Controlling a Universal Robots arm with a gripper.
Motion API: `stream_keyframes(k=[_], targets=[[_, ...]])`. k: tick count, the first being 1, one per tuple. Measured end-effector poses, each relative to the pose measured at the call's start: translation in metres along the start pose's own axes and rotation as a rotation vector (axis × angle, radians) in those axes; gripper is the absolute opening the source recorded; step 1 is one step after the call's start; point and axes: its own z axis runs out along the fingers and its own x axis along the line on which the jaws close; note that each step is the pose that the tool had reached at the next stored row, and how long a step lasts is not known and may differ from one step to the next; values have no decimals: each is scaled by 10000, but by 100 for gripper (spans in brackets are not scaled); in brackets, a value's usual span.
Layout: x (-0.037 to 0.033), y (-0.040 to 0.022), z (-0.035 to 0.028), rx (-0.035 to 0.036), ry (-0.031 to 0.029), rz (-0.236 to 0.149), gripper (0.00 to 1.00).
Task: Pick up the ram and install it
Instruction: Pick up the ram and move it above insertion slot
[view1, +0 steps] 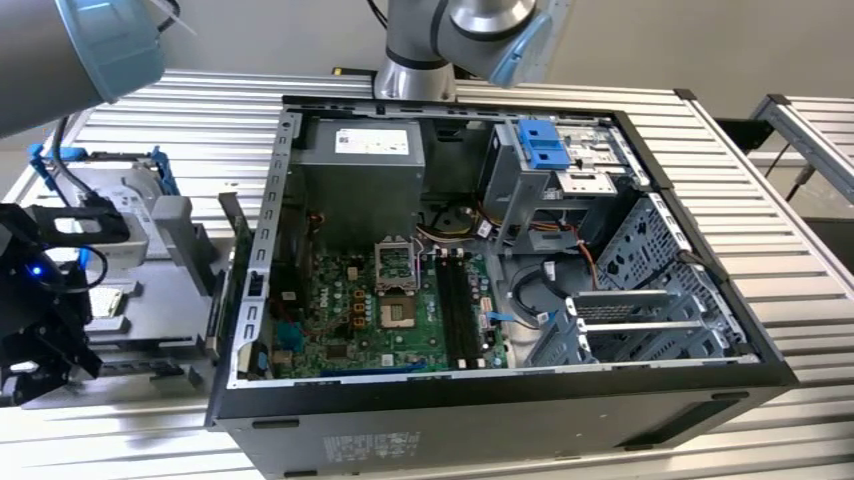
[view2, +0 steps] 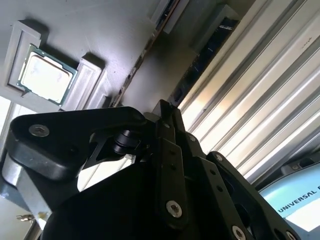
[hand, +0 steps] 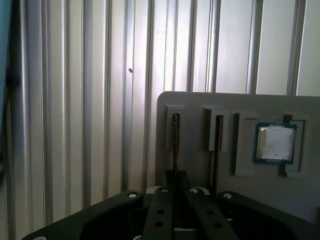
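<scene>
Ribbed metal tabletop, grey tray, ram edge-on, a thin dark strip, tool tight on it.

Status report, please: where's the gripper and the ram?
Gripper over the gray holder, lined up with the ram standing on edge in its slot. Ram not yet in the computer case. Second stick in the neighbouring slot close alongside.

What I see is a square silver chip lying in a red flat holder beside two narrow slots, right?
Not quite. The flat holder is grey, not red, as the first wrist view shows. The square silver chip does lie in it beside the two narrow slots.
</scene>
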Motion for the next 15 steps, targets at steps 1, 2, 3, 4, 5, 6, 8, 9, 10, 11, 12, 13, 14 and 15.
stream_keyframes(k=[1, 2, 3, 4, 5, 6, 8, 9, 10, 11, 12, 13, 14, 15], targets=[[0, 0, -23, -1, 1, 0, 0], [0, 0, -44, 0, 0, 0, 0], [1, 0, -61, 0, 0, 0, 0], [1, 1, -75, 3, 0, -1, 0], [2, 3, -84, 10, 0, -1, 0], [1, 6, -95, 19, 1, -1, 0], [1, 10, -116, 30, 1, 1, 0], [1, 11, -124, 32, 0, 0, 0], [1, 12, -132, 33, 0, 0, 0], [2, 12, -143, 33, 1, 0, 0], [1, 13, -153, 33, 0, 0, 0], [1, 14, -163, 33, 0, 1, 0], [1, 14, -174, 33, 1, 1, 0], [2, 15, -186, 37, 1, 1, 0]])
